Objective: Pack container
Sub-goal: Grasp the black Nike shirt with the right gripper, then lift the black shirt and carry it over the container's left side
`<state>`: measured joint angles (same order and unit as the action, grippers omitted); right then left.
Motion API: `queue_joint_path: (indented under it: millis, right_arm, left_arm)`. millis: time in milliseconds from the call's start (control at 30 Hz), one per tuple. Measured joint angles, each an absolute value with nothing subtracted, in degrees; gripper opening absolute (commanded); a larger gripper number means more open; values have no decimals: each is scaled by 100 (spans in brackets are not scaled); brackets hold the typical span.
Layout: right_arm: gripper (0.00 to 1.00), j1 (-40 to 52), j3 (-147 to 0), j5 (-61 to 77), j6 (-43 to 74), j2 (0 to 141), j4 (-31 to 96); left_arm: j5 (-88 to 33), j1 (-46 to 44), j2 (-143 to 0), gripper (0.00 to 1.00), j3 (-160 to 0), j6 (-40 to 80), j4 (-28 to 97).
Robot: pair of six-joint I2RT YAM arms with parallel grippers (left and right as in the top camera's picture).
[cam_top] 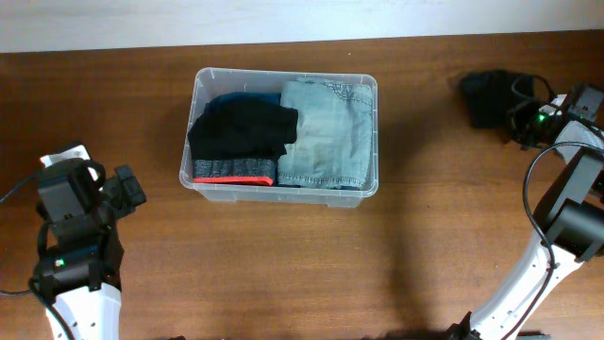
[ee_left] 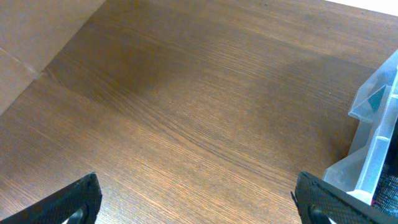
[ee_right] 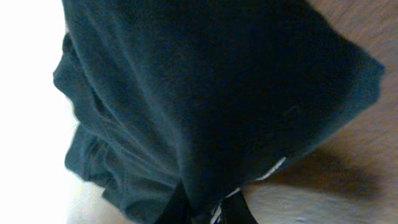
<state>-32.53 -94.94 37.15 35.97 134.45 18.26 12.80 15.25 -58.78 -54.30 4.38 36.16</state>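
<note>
container: large clear rectangular plastic bin point(cam_top: 283, 193) on the brown wooden table point(cam_top: 283, 274), holding a folded black garment point(cam_top: 243, 130), light-blue denim point(cam_top: 326, 132) and a grey piece with a red band point(cam_top: 236, 172) | left gripper point(ee_left: 196, 202): left of bin, jaws wide, empty | right gripper point(ee_right: 205, 211): well right of bin, pinched closed on a dark crumpled fabric garment point(ee_right: 205, 93)

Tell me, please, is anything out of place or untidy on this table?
One dark garment lies bunched near the far right edge of the table, outside the container, while the other clothes sit folded inside it. The right gripper is shut on that garment. Nothing looks spilled or damaged.
</note>
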Motion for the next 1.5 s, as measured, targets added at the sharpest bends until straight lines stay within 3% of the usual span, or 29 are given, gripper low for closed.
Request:
queue_joint_path:
  millis: [367,733,967,1500]
  right_arm:
    - [4,-3293,-9474,6495,3754,13353,1076]
    - [4,-2934,-9612,7583,4012,11019,1063]
    - [4,-1651,-9699,7778,4198,9981,1037]
    - [4,1938,-9697,6379,4174,10167,1090]
  left_arm:
    - [1280,1525,-5878,99,-5430,438,3616]
    - [1280,1525,-5878,99,-5430,438,3616]
    - [1280,1525,-5878,99,-5430,438,3616]
    - [1280,1525,-5878,99,-5430,440,3616]
